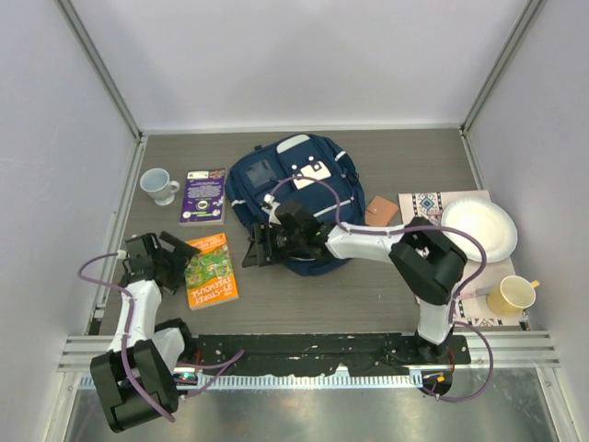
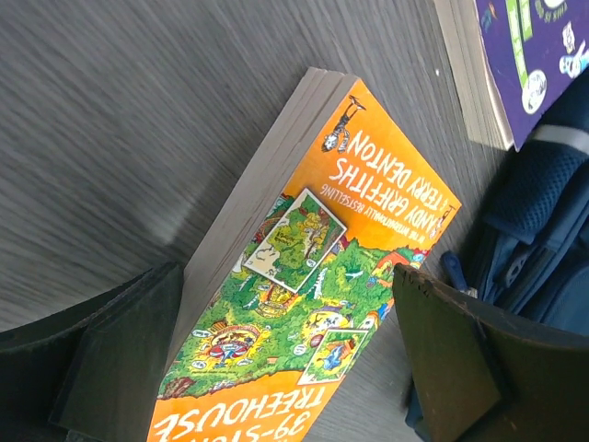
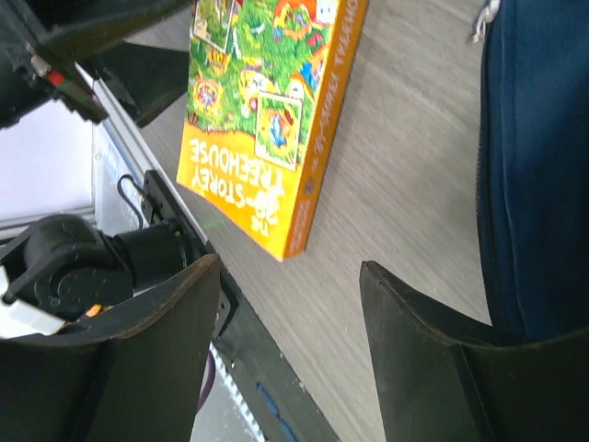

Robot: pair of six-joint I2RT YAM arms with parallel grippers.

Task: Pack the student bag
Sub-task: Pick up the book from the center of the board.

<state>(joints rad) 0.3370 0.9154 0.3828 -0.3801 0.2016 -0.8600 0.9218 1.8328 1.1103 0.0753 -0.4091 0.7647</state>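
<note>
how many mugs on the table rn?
2. A pale mug sits at the far left, beside the purple book. A yellow mug sits at the right edge, just nearer than the white plate. Anything inside the backpack would be hidden.

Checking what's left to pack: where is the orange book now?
In the top view the orange book lies on the left of the table, between the open left gripper and the student bag, nearer than the purple book.
</note>
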